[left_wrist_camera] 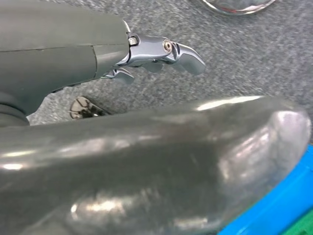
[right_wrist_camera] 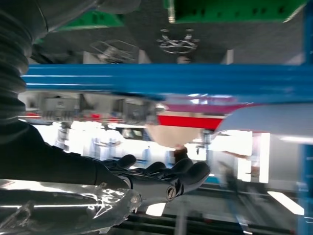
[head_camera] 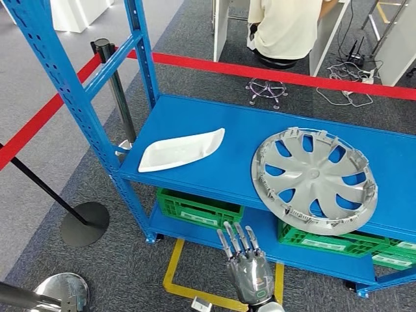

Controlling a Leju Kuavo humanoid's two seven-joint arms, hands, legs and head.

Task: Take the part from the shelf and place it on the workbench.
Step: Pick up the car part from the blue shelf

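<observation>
A white curved plastic part lies on the left of the blue shelf. A silver wheel cover lies to its right, its rim jutting over the front edge. My right hand is raised in front of and below the shelf edge, between the two parts, with its fingers straight and apart and nothing in them. The right wrist view shows the same hand under the blue shelf edge. My left hand hangs low over grey carpet, its fingers stretched out and holding nothing.
Green crates sit on the lower shelf. A red barrier belt runs behind the rack, with a stanchion post and its base at the left. A person sits beyond. Yellow tape marks the floor.
</observation>
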